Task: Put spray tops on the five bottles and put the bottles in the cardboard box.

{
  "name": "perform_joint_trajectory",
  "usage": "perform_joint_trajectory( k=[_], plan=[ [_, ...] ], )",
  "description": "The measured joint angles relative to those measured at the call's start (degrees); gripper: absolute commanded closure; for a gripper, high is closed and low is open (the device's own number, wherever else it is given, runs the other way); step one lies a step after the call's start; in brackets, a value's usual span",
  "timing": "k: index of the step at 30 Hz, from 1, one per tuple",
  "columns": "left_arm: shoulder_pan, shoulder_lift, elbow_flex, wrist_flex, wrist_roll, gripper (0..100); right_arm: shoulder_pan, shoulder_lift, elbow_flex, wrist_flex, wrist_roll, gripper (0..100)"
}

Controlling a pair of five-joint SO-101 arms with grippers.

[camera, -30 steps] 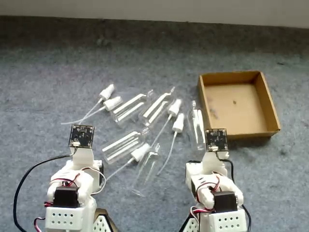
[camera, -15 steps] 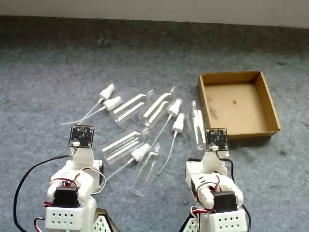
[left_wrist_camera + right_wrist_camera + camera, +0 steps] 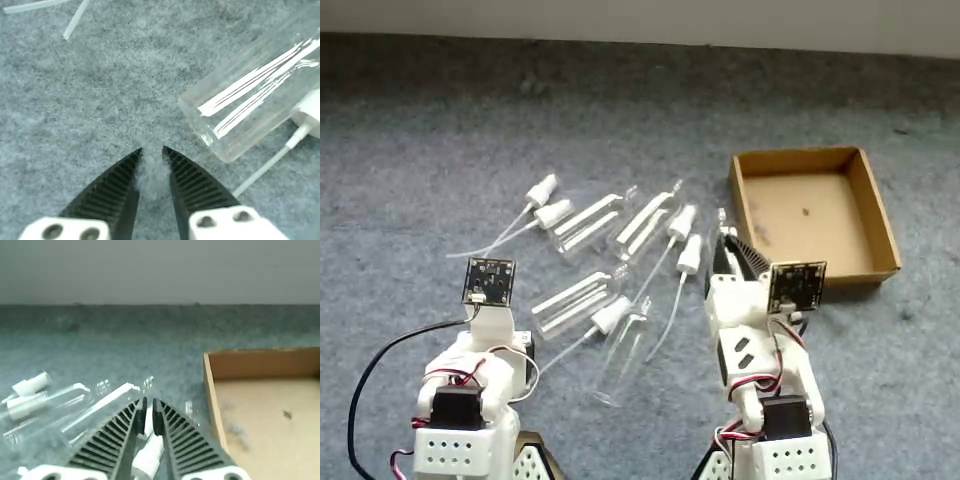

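Several clear bottles lie on the grey carpet, among them one (image 3: 585, 225) at the back and one (image 3: 625, 350) near the arms. White spray tops with thin tubes lie between them, such as one (image 3: 690, 253) and one (image 3: 542, 188). The cardboard box (image 3: 798, 158) sits at the right with no bottles in it. My right gripper (image 3: 727, 238) is shut and hangs over the bottle (image 3: 728, 275) beside the box. In the right wrist view the right gripper (image 3: 148, 402) has a spray top (image 3: 150, 455) below it. My left gripper (image 3: 151, 150) is shut, low over the carpet beside a bottle (image 3: 255, 95).
Bare carpet lies left of the bottles and behind them up to a dark strip at the wall. The box's near wall (image 3: 212, 400) stands close beside the right gripper. The left arm (image 3: 480, 350) sits folded at the front left.
The right arm has lifted and stretched forward, so its gripper now hangs over the bottle next to the box. The left arm and all the objects have stayed put.
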Motion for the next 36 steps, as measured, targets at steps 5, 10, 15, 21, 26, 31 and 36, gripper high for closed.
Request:
perform_joint_trajectory(
  k=[5,10,15,21,26,31,36],
  plan=[
    [0.0,0.0,0.0,0.0,0.0,99,0.0,0.0,0.0,-4.5,0.0,99.2],
    [0.0,0.0,0.0,0.0,0.0,99,4.9,0.0,0.0,-4.7,3.1,99.2],
    [0.0,0.0,0.0,0.0,0.0,99,8.0,0.0,0.0,-2.9,13.5,99.2],
    [0.0,0.0,0.0,0.0,0.0,99,9.5,0.1,-6.5,16.7,16.4,99.1],
    [0.0,0.0,0.0,0.0,0.0,99,9.3,-0.4,-21.8,30.4,20.5,99.1],
    [0.0,0.0,0.0,0.0,0.0,99,8.0,8.4,-30.0,36.0,24.4,99.1],
    [0.0,0.0,0.0,0.0,0.0,99,8.0,27.1,-40.0,38.2,24.6,99.1]
  ],
)
